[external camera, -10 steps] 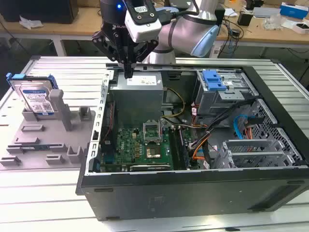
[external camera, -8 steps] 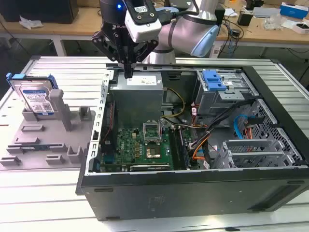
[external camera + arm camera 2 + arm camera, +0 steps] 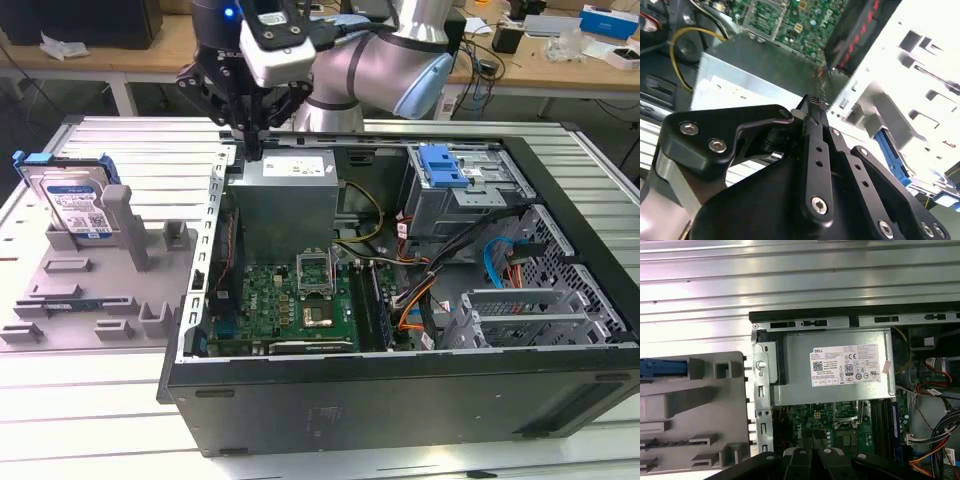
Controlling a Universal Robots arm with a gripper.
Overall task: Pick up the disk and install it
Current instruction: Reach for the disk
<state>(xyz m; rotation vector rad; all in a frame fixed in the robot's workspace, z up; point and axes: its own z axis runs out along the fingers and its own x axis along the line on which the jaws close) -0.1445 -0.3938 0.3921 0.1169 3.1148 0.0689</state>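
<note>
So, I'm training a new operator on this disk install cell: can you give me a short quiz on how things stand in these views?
1. True or false: the gripper holds the disk.
2. Which grey box in the computer case is the gripper nearest to?
3. The disk is: A) flat inside the computer case; B) standing in the grey fixture at the exterior view's left; C) directly under the gripper.

Key: 1 false, the gripper is shut on nothing; 2 the power supply; 3 B.
</note>
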